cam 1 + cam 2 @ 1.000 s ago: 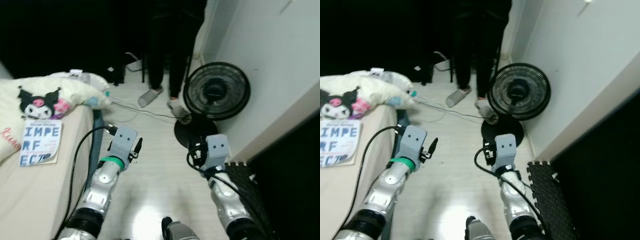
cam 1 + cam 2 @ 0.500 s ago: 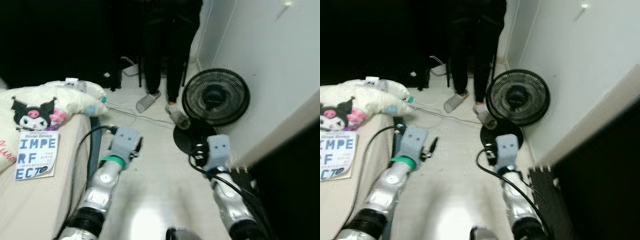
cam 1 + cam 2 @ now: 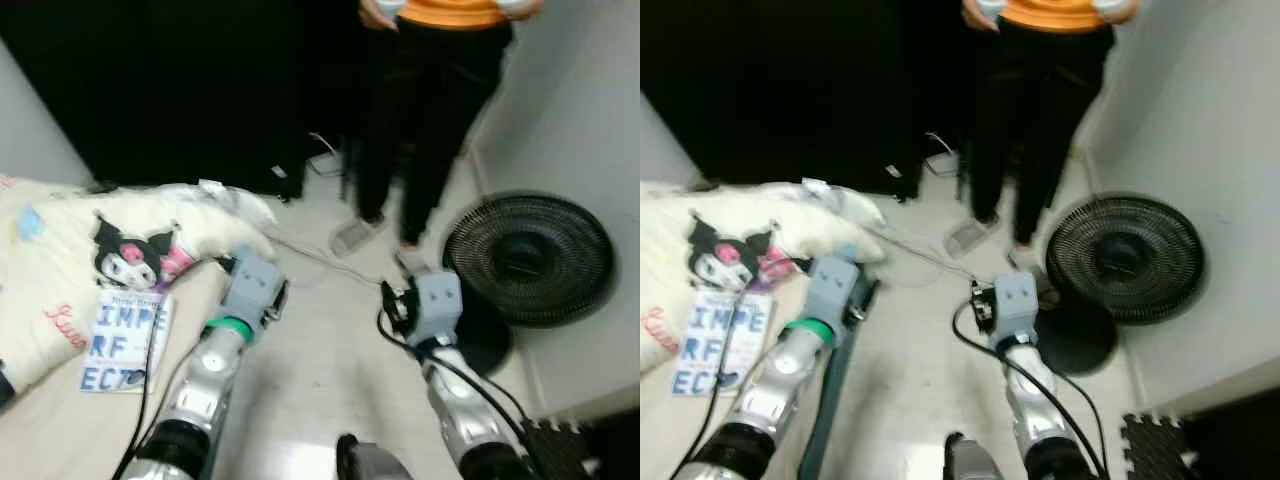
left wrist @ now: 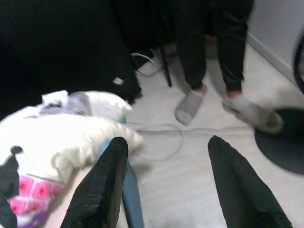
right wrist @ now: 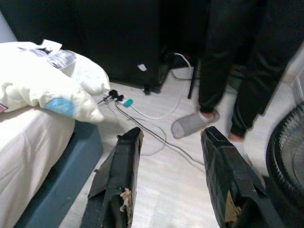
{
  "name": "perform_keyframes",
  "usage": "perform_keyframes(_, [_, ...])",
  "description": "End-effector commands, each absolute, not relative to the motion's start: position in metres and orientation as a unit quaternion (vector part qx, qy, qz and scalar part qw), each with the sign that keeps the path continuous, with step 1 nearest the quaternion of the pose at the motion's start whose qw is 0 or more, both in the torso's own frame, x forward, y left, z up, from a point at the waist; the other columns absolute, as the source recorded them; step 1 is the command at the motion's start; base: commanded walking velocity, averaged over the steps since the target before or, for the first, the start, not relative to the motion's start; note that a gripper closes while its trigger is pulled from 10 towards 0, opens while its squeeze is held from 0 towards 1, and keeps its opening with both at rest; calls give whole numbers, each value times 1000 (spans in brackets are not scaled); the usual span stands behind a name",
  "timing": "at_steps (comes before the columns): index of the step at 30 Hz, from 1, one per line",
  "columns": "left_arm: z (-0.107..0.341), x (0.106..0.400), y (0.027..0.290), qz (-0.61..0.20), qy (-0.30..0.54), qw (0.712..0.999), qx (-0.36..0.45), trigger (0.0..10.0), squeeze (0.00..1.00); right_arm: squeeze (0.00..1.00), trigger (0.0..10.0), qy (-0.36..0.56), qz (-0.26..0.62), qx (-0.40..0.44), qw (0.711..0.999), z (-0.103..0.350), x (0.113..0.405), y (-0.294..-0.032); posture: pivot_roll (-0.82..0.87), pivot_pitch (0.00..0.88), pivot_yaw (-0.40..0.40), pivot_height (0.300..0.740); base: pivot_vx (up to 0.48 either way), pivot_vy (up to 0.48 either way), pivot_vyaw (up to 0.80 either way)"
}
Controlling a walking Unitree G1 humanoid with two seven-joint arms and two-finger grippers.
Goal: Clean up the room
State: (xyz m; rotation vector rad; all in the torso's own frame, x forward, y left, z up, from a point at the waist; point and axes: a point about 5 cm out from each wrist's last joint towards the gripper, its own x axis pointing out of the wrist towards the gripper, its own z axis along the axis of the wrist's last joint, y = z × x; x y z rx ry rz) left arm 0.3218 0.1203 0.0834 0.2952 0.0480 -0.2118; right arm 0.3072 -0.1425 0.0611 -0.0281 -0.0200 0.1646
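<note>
The bed (image 3: 60, 400) takes up the robot's left, with a cream blanket (image 3: 130, 225) bunched at its end and a printed booklet (image 3: 122, 337) lying on top, likely the first things to tidy. A person (image 3: 1045, 110) in dark trousers stands just ahead on the floor (image 3: 910, 370), close enough that a step forward risks bumping their feet. The fan (image 3: 528, 258) sits low on the right, where the right arm could clip it on a turn. Thin cables (image 5: 142, 124) trail across the floor from the bed's foot and could snag a foot. The left claw (image 4: 164, 185) and the right claw (image 5: 166, 180) both hang spread and empty, above the floor.
</note>
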Motion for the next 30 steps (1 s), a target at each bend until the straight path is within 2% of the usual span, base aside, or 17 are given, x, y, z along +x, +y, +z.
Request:
perform_keyframes(1, [74,318,127,-96,46,982,155,10000,0,0,10000,-8,85,-6,996,58,304,-141,12,108,51,740,461,0,0])
perform_keyframes(24, [70,319,134,-75,61,984,151,10000,0,0,10000,-4,89,-10,996,57,304,-142,7,98,46,740,20,0,0])
perform_keyframes(30, [59,315,138,-73,92,985,130,10000,0,0,10000,-7,92,-6,996,58,304,-141,7,100,44,715,0,0,0])
